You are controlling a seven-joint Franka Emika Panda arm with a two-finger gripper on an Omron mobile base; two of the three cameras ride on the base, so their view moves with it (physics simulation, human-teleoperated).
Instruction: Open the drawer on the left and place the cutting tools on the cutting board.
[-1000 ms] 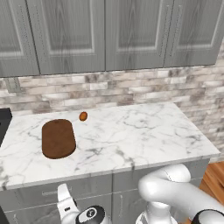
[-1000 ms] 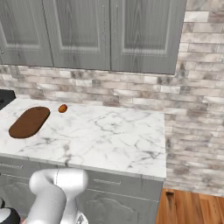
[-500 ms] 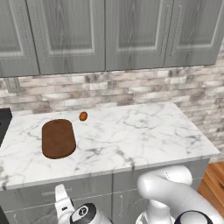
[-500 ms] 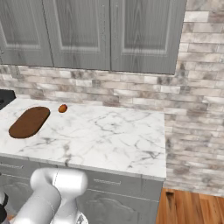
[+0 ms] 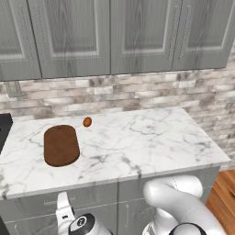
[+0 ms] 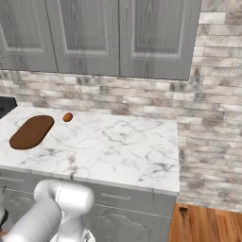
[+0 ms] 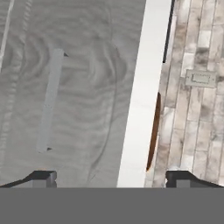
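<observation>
The drawer (image 7: 83, 87) is shut, its flat grey front facing my hand with the silver bar handle (image 7: 49, 100) a short way ahead. My gripper (image 7: 110, 178) is open, its dark fingertips (image 7: 43, 177) wide apart with nothing between them. The hand view is rolled sideways. In the left base view the hand hangs below the counter edge in front of the drawer (image 5: 32, 206), one white finger (image 5: 62, 205) pointing up. The dark brown cutting board (image 5: 61, 145) lies flat on the counter's left part, also seen as cutting board (image 6: 31, 131). The cutting tools are hidden.
A small orange-brown oval object (image 5: 87, 121) sits behind the board near the brick wall. The white marble counter (image 5: 147, 142) stretches to the right. Grey upper cabinets (image 5: 110, 36) hang above. A second drawer front (image 6: 118, 198) lies to the right, with wooden floor (image 6: 208, 224) beyond.
The hand has shifted slightly left and lower in front of the drawer. The gripper has stayed open and the drawer shut.
</observation>
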